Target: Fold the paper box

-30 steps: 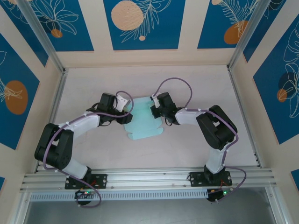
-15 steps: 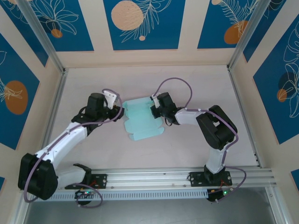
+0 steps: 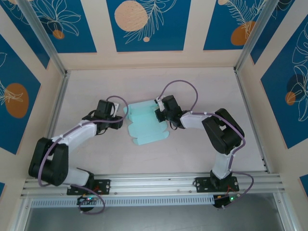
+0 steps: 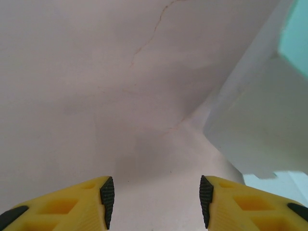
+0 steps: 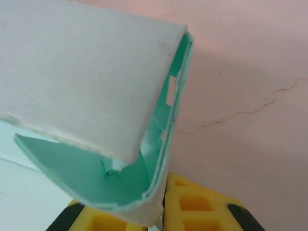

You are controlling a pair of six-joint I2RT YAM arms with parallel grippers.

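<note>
At the box's right edge, the right gripper [image 3: 158, 111] was clenched on the card. In its wrist view the yellow fingers [image 5: 202, 209] sat at the bottom of the frame with a folded edge of the box [image 5: 86, 72] pinched between them. From that grip the card rose and curved over to the left, pale and whitish on its outer face and mint green inside, with small slots cut along the fold. Beyond it lay the pinkish table [image 5: 250, 72], marked by a thin crack line.

Just left of the box, the left gripper [image 3: 121, 111] stood released. Its wrist view showed the left gripper [image 4: 154, 199] with the two yellow fingers [image 4: 72, 202] and their black pads apart, and bare table between them. A raised panel of the box [image 4: 260, 130] stood to the right of those fingers, near but not touching them, with a strip of mint showing at its upper right corner.

Seen from above, the box [image 3: 147, 127] lay near the middle of the table [image 3: 207, 86], between the two grippers. Its near part lay flat, with rounded tabs along the near edge, and its far part was lifted. Both arms reached inward from the near rail. Blue patterned walls [image 3: 144, 24] closed in the far and side edges.
</note>
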